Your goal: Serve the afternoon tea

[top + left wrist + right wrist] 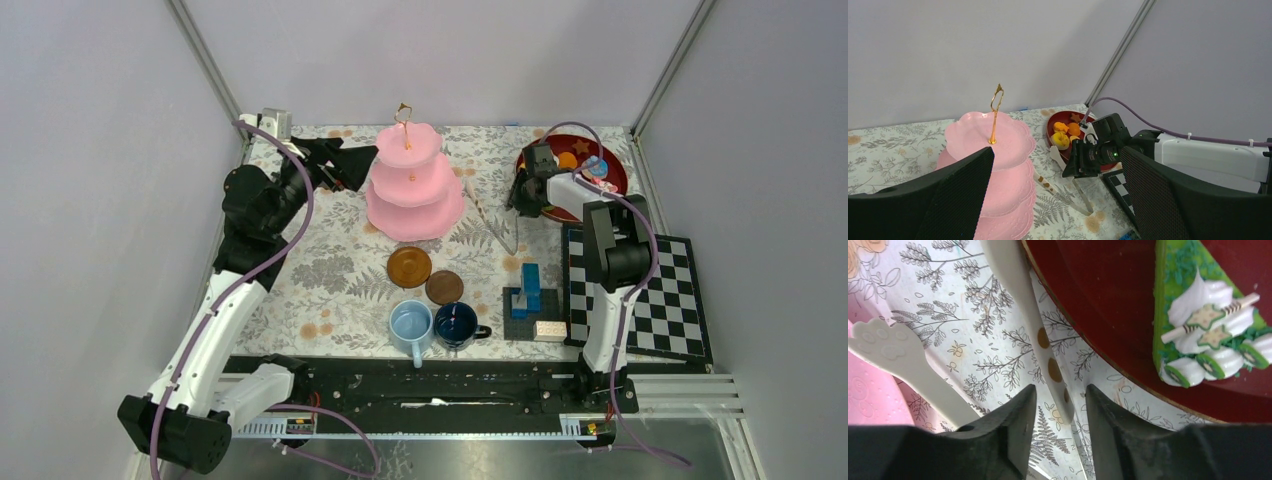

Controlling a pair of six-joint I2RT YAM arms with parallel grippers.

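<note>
Pink three-tier scalloped stand [412,195]: it stands on the floral cloth, just past the left gripper's fingertips and well to the left of the right gripper. Its gold loop [404,112] is upright on top.
Toy pastries [567,160]: they sit on a dark-red round plate [622,178] just right of the right gripper, with a green cream-topped slice [1198,325] close by its fingers.
Right gripper [1060,395]: it is low at the plate's left rim, partly open around one spotted arm of the white paw-tipped plastic tongs [1045,355]. The other arm splays toward the stand.
Left gripper [362,168]: its jaws are spread wide and point at the stand's upper tiers.
Mugs: the light-blue mug [411,325] and dark-blue mug [456,324] stand side by side, well back from both grippers.
Saucers: two brown round saucers [409,266] lie between the mugs and the stand.
</note>
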